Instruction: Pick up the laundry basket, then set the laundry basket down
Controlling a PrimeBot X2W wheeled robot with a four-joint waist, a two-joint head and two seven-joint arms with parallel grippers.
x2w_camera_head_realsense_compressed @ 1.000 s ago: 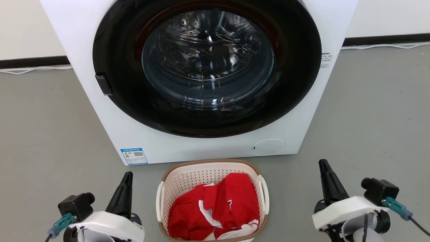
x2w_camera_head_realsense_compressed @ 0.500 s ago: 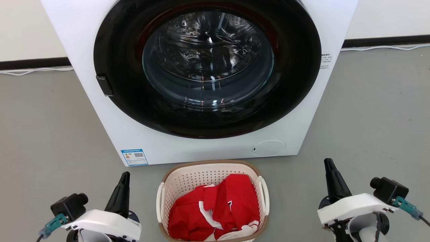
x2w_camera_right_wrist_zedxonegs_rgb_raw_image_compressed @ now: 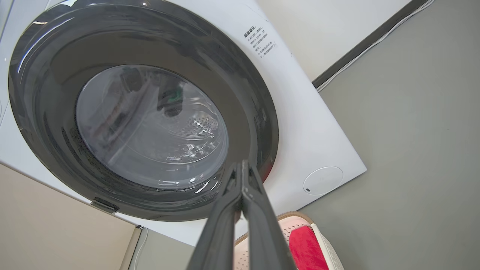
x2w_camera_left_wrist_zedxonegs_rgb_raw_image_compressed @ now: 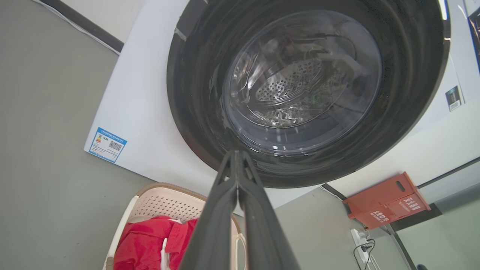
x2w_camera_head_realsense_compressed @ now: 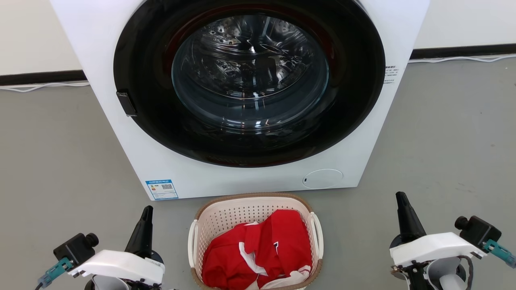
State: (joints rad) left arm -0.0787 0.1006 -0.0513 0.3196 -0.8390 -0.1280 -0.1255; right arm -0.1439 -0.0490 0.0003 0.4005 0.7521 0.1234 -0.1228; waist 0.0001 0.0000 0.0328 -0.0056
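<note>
- Cream perforated basket (x2w_camera_head_realsense_compressed: 225,213) with a brown rim sits on the grey floor (x2w_camera_head_realsense_compressed: 52,161), bottom centre of the head view, just in front of the washer (x2w_camera_head_realsense_compressed: 225,183).
- Red garment (x2w_camera_head_realsense_compressed: 262,249) with white trim is piled inside the basket.
- White loop handles (x2w_camera_head_realsense_compressed: 318,235) on both basket sides are free, with nothing touching them.
- Left gripper (x2w_camera_head_realsense_compressed: 147,210) is at lower left, beside the basket but apart from it; its fingers are pressed together with nothing between them.
- Right gripper (x2w_camera_head_realsense_compressed: 401,198) is at lower right, farther from the basket; its jaws are clenched and empty.
- Both grippers point toward the washer.
- Washer is white with a round dark glass door, the steel drum visible through it, and a blue label (x2w_camera_head_realsense_compressed: 162,189) at its lower left.
- Left wrist view shows an orange-red crate (x2w_camera_left_wrist_zedxonegs_rgb_raw_image_compressed: 386,200) by the wall.
</note>
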